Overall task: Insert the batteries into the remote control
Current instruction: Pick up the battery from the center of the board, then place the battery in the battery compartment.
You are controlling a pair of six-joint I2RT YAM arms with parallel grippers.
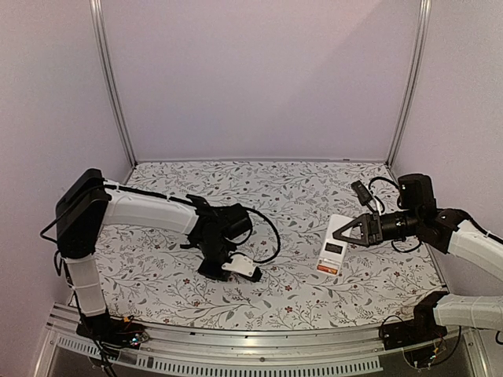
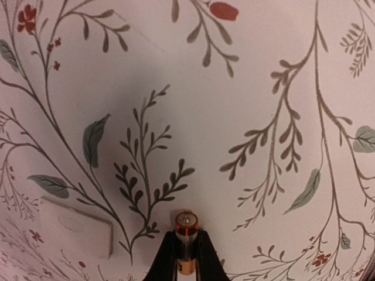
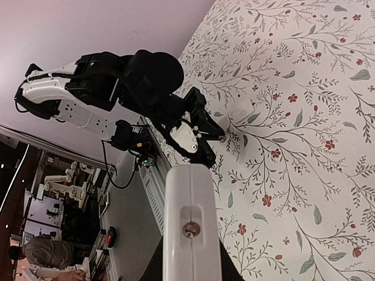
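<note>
My left gripper [image 1: 214, 271] points down at the floral table and is shut on an orange-and-silver battery [image 2: 186, 237], held upright between the black fingers [image 2: 164, 257]. The battery tip also shows in the right wrist view [image 3: 222, 139]. My right gripper [image 1: 339, 234] is shut on the white remote control [image 1: 333, 245] and holds it above the table, back facing up, with a dark recess and an orange patch near its near end. In the right wrist view the remote [image 3: 190, 211] shows end-on between the fingers. Another battery is already in the remote.
A small flat white cover plate [image 2: 76, 225] lies on the table just behind my left gripper, and also shows in the right wrist view [image 3: 242, 109]. A small black part on a cable [image 1: 361, 191] sits at the back right. The metal table edge [image 1: 236, 345] runs along the front.
</note>
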